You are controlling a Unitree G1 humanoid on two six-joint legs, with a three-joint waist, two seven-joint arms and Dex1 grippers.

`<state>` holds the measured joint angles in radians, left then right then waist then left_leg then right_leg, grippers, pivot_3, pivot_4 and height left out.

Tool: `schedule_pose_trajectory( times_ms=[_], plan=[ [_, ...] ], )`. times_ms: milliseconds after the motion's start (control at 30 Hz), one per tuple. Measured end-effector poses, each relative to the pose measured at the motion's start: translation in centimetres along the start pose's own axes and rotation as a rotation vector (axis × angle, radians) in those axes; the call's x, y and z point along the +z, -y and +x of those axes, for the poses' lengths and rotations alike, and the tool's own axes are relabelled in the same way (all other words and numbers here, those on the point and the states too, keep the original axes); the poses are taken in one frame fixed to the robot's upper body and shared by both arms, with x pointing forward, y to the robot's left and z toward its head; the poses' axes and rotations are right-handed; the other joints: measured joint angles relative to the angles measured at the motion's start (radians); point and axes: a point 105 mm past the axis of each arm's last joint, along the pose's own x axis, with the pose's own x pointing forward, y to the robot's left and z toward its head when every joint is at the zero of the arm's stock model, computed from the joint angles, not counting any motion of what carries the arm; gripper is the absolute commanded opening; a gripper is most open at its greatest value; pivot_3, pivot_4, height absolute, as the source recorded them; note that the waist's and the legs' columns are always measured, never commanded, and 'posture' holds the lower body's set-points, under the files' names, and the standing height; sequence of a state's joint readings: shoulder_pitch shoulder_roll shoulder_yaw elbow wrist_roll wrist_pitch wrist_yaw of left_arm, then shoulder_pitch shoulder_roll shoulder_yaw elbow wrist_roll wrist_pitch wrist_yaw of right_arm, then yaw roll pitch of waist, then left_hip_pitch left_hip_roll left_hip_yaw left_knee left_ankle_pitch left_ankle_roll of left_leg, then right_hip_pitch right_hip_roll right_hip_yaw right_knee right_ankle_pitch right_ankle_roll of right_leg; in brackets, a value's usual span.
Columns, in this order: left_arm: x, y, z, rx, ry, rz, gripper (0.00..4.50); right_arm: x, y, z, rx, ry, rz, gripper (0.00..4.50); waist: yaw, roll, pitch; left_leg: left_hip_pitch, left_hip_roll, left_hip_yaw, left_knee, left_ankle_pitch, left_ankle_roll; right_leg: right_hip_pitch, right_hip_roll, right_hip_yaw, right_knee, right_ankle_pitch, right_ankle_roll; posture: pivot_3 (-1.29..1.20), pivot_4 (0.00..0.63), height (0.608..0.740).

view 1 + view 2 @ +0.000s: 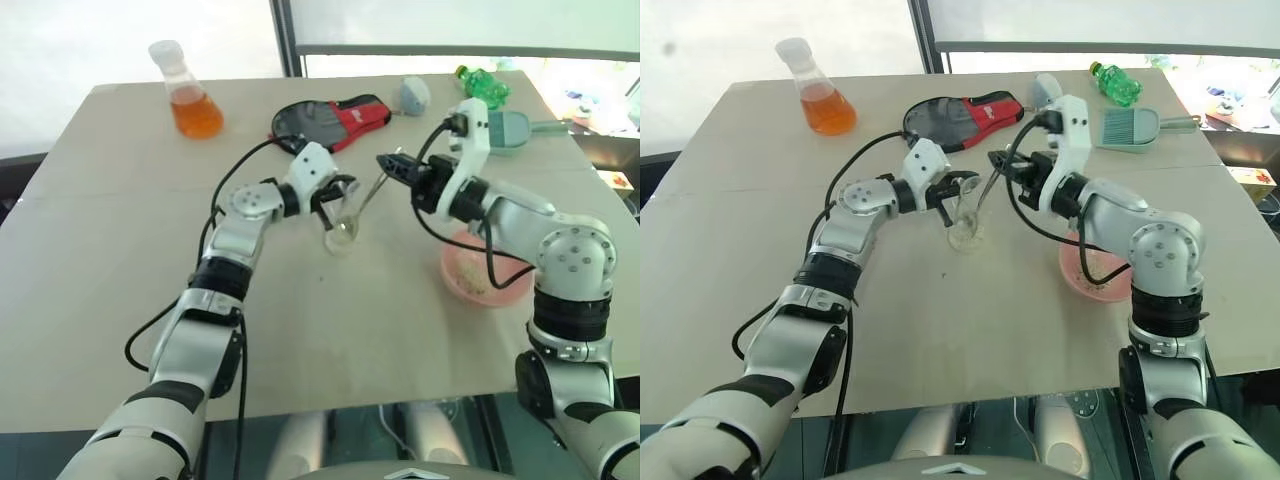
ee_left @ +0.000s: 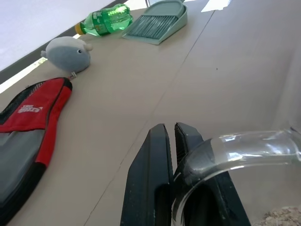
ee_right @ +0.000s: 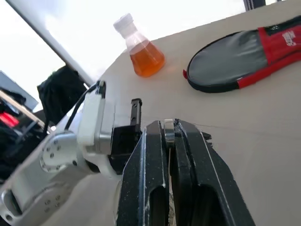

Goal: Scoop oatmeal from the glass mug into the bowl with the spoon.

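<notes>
While the left gripper (image 1: 340,190) clenched its fingers on the mug's (image 1: 341,228) handle at mid-bench, the right gripper (image 1: 385,163) gripped the spoon (image 1: 367,200) by its handle, head sloping down into the mug. Oatmeal (image 2: 282,217) lay in the mug's bottom. More sat in the bowl (image 1: 478,275), near right, behind the right arm.

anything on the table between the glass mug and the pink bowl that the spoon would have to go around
Nothing visible does. The table stretch between the glass mug and the bowl is bare. Only the right arm, whose right gripper holds the spoon, hangs above that stretch.
</notes>
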<state>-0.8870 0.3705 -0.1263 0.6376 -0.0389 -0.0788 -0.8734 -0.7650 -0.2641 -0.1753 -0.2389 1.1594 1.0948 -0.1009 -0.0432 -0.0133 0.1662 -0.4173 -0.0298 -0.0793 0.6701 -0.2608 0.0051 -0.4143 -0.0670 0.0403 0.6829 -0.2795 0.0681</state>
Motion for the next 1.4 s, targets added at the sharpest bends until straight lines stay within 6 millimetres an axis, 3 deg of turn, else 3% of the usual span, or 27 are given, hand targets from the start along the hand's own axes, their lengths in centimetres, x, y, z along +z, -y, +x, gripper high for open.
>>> schedule_pose_trajectory(
  times_ms=[133, 333, 867, 1400],
  plan=[
    [0.1, 0.1, 0.1, 0.014, 0.015, 0.006, 0.02, 1.7, 0.5, -0.6, -0.013, 0.037, 0.075, 0.00, 0.000, 0.000, 0.000, 0.000, 0.000, 0.000, 0.000, 0.000, 0.000, 0.000, 0.000, 0.000, 0.000, 0.000, 0.000, 0.00, 0.150, 0.740],
    [0.6, 0.4, 0.7, 0.048, 0.088, -0.025, 0.02, 2.2, 2.1, -1.5, -0.085, 0.055, 0.210, 0.00, 0.000, 0.000, 0.000, 0.000, 0.000, 0.001, 0.000, 0.000, 0.000, 0.000, -0.001, 0.000, 0.001, 0.000, 0.000, 0.00, 0.150, 0.740],
    [1.8, 3.1, 4.2, 0.087, 0.299, -0.141, 0.02, 5.4, 4.8, -6.7, -0.181, 0.160, 0.423, 0.00, 0.000, 0.000, 0.000, 0.000, 0.000, 0.002, 0.000, -0.001, 0.002, 0.001, -0.001, 0.001, 0.001, 0.000, 0.000, 0.00, 0.150, 0.740],
    [2.4, 4.2, 5.2, 0.034, 0.335, -0.171, 0.02, 5.0, 4.9, -8.8, -0.232, 0.263, 0.480, 0.00, 0.000, 0.000, 0.000, 0.000, 0.000, 0.002, 0.001, -0.001, 0.004, 0.001, -0.001, 0.001, 0.001, 0.000, 0.000, 0.00, 0.150, 0.740]
  ],
)
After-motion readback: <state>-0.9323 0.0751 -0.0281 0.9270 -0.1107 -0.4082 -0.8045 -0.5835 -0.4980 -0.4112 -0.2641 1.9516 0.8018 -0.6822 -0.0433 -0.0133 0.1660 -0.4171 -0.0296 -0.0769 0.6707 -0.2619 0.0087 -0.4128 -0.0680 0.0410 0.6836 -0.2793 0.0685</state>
